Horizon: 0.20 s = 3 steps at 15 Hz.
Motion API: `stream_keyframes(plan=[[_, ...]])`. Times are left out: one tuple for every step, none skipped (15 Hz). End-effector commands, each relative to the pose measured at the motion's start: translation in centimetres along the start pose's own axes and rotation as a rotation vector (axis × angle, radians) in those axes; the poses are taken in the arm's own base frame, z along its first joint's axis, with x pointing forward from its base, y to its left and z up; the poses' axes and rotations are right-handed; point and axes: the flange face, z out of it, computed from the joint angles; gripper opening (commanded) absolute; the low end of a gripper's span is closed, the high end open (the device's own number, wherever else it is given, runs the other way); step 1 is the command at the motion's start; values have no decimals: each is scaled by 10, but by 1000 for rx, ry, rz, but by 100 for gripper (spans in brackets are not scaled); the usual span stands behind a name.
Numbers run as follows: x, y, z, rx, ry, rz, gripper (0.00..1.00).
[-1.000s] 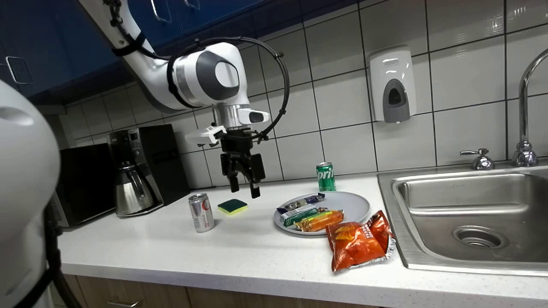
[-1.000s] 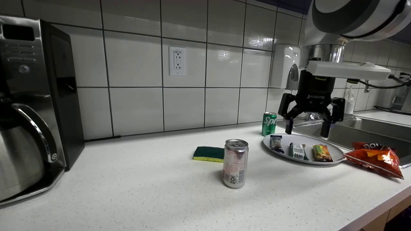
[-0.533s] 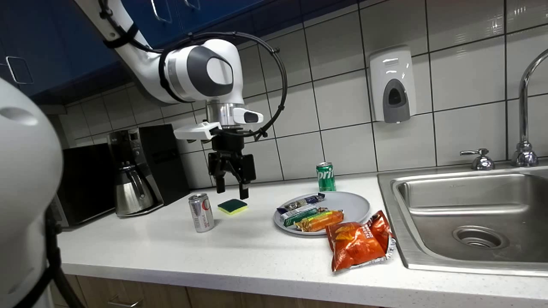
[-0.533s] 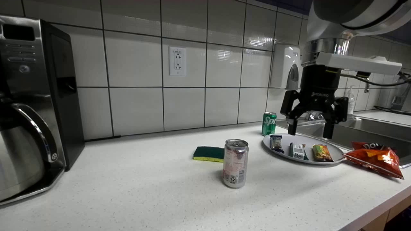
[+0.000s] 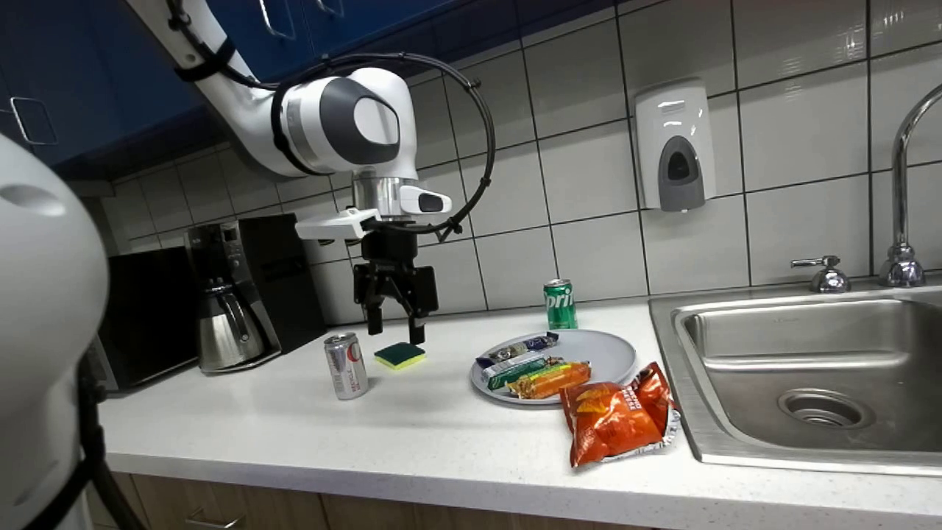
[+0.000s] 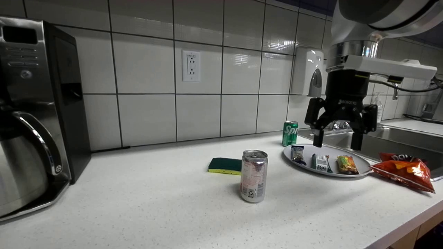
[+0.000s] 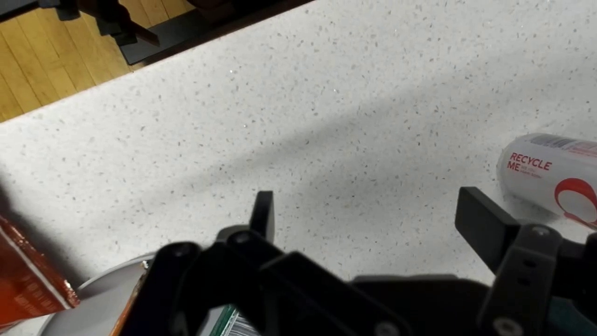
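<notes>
In an exterior view, the silver can point(image 5: 346, 366) stood left of the jaws, its flat base probably keeping it upright. The gripper point(image 5: 396, 326) hung with jaws spread wide, holding nothing; the sponge point(image 5: 399, 356) lay flat, appearing just beneath. Rightward, a plate point(image 5: 611, 361) seemed to keep three wrapped bars point(image 5: 517, 369) together, short of the sink point(image 5: 673, 346). Speckled counter point(image 7: 326, 116) stretched from the jaws to its front edge, likely leaving moving room.
</notes>
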Motion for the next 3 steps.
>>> stream_keyframes(plan=[[0,0,0,0,-1,0,100],[0,0,0,0,-1,0,100],[0,0,0,0,-1,-1,100]])
